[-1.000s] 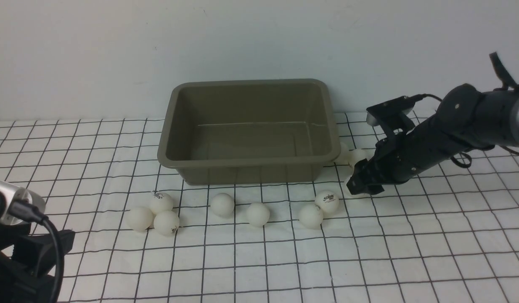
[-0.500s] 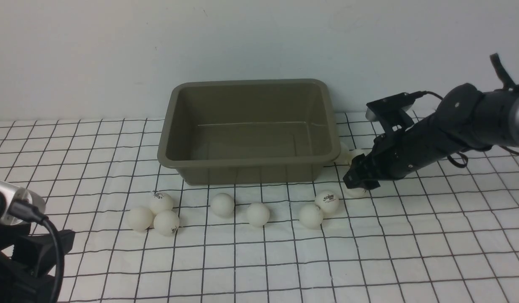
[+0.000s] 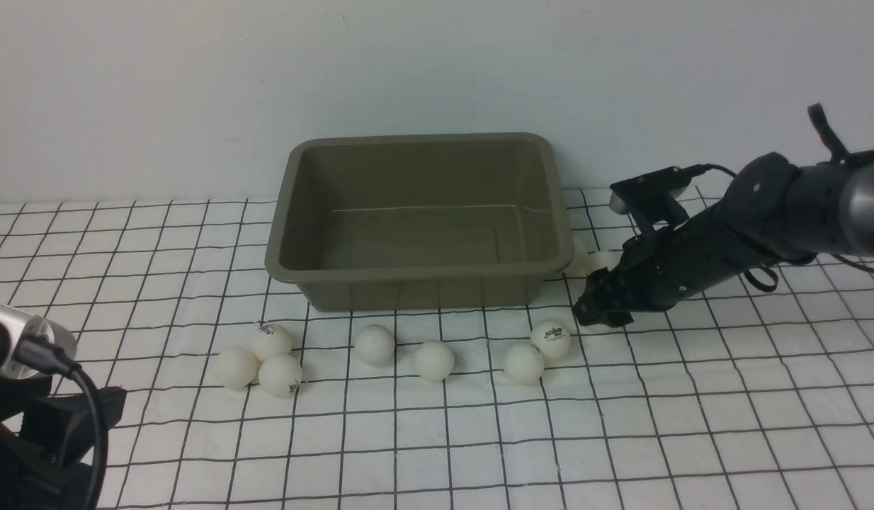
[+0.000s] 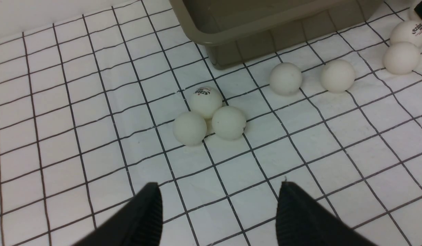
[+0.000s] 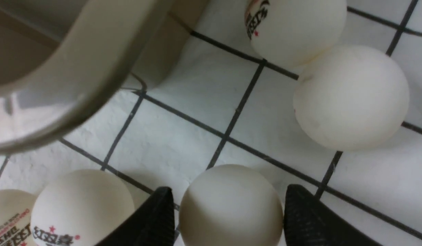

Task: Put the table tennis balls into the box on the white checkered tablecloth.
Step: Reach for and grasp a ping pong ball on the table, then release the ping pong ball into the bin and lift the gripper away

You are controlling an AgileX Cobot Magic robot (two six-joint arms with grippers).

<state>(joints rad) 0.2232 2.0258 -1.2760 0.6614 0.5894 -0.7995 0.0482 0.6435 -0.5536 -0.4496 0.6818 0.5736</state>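
**Step in hand:** first pick-up. The box (image 3: 419,271) stands at the middle of the far edge of the white checkered tablecloth (image 3: 692,425). Its floor is bare, so no ball is delivered yet.

**Right gripper** (image 3: 594,315): low over the cloth, just off the box's near right corner. Its fingers (image 5: 153,222) flank one table tennis ball (image 5: 231,205) with almost no clearance. Whether the pads bear on this ball cannot be told: one side looks to be in contact, while a thin sliver of cloth shows at the other.

**Left gripper** (image 4: 219,205): partly open and empty, over bare cloth near the cluster of three balls (image 4: 207,114) off the box's near left corner.

**Next move:** secure the grip, raise the ball above the flared rim, carry it over the box interior, then release. Neighbouring balls lie close, so a sideways sweep would probably scatter them.

**View differences:**
- The right wrist view best shows the flanked ball. In the front view the gripper covers nearly all of it.
- The front view alone shows the empty box floor.
- The left wrist view best shows the left jaws.
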